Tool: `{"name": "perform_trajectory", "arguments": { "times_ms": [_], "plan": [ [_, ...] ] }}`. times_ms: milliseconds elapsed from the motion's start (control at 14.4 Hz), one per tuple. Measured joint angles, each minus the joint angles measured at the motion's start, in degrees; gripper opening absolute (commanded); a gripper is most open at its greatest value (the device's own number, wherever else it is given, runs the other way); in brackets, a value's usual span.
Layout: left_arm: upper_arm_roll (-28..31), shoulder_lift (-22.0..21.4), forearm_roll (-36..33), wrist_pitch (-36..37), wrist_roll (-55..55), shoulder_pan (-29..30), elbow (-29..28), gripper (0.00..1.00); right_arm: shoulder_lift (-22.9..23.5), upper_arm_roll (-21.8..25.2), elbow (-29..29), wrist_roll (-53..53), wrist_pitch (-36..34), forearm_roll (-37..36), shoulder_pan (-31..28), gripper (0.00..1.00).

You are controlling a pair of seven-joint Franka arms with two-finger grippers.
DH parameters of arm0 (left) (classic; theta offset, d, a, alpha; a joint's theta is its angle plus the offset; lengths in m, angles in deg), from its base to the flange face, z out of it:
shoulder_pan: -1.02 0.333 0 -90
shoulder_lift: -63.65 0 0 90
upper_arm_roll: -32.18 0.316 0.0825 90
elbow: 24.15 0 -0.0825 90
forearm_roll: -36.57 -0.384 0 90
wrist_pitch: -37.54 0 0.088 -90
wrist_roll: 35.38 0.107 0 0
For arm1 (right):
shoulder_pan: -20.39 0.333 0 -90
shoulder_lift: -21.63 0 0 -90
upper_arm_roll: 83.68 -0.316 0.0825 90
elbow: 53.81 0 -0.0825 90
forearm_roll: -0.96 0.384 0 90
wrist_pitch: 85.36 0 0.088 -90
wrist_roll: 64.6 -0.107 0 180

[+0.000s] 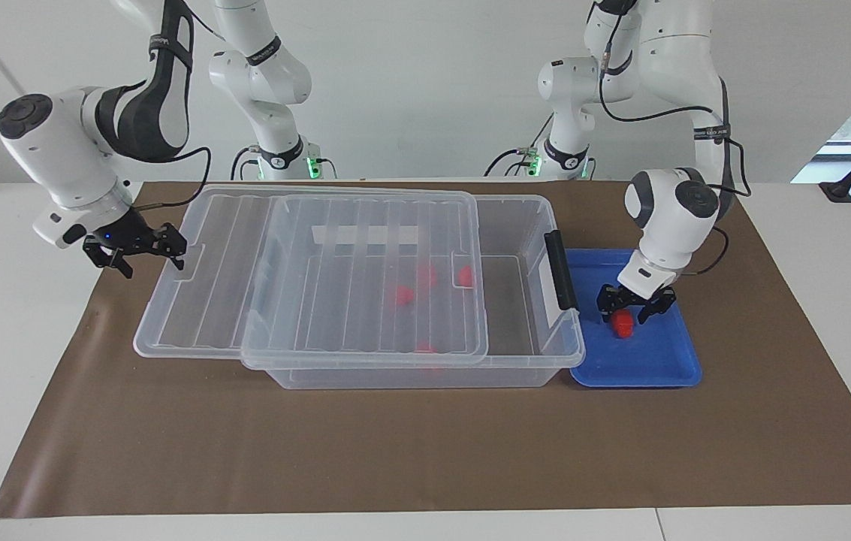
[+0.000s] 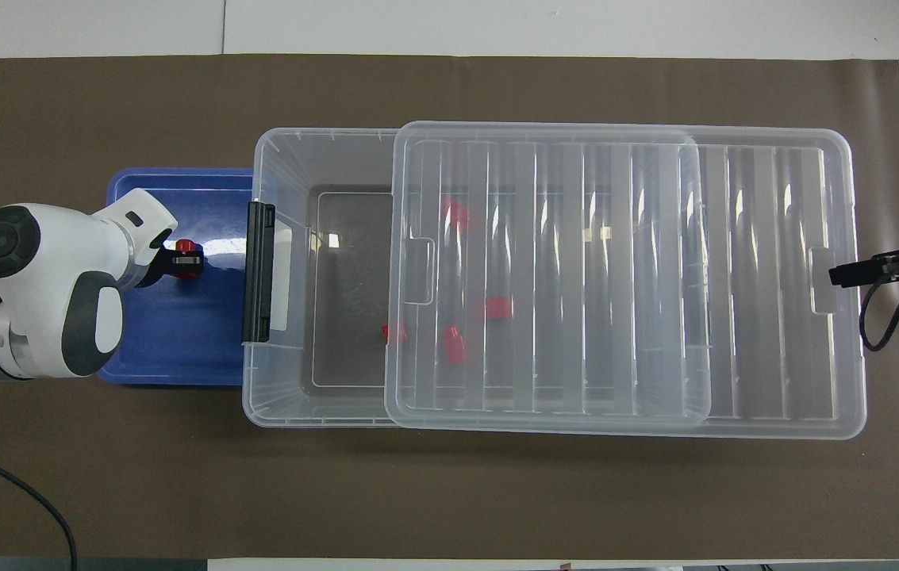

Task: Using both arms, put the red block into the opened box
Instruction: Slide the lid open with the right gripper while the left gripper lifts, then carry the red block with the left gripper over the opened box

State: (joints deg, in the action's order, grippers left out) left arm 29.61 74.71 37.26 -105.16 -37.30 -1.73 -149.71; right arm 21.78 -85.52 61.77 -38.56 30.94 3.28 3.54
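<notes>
The left hand (image 1: 635, 306) is low in the blue tray (image 1: 658, 368), in the right part of the facing view. Its fingers are closing on the red block (image 1: 623, 324), which seems to rest on the tray floor, just beside the box (image 1: 538, 364). The hand comes from above, I think so that it can lift the block straight up and over the box wall and the black latch (image 1: 562, 270). The right hand (image 1: 141, 252) is at the left of this view, at the end of the lid (image 1: 200, 300). Its fingers stand apart and grip nothing, and one fingertip seems to touch the lid's end tab. The lid lies flat on the box but is shifted toward the right arm's end and hangs over there. This leaves an open gap at the latch end, next to the tray, and this is probably why the right hand is still moving outward: to slide the lid and widen the gap. Other red pieces (image 1: 404, 294) lie inside the box under the lid. The block is not yet gripped and not yet in the box.
</notes>
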Motion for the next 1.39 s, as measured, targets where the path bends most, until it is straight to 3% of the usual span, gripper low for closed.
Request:
{"name": "perform_trajectory", "arguments": {
  "times_ms": [346, 623, 831, 1108, 1385],
  "plan": [
    [0.1, -2.1, 0.0, 3.3, -0.7, 0.0, 1.0, 0.00, 0.0, 0.0, -0.3, 1.7, 0.2, -1.6, -1.8, 1.00],
    [0.2, -9.1, 0.0, 18.8, -0.7, 0.0, 8.1, 0.00, 0.0, 0.1, -0.5, 3.0, 0.4, -1.9, -2.6, 1.00],
    [-0.4, -13.5, 0.0, 25.6, -0.7, 0.0, 11.9, 0.00, 0.0, 0.1, -0.5, 3.1, 0.4, -1.9, -2.8, 1.00],
    [-7.5, -15.4, 0.0, 27.5, -4.2, -0.5, 13.2, 0.00, 0.0, 0.1, -0.5, 3.1, 0.4, -2.0, -2.9, 1.00],
    [-10.3, -14.4, 0.0, 24.0, -12.3, -6.9, 13.2, 0.00, 0.0, -0.1, -1.8, 3.1, 0.1, -2.0, -2.7, 1.00]
  ]
}}
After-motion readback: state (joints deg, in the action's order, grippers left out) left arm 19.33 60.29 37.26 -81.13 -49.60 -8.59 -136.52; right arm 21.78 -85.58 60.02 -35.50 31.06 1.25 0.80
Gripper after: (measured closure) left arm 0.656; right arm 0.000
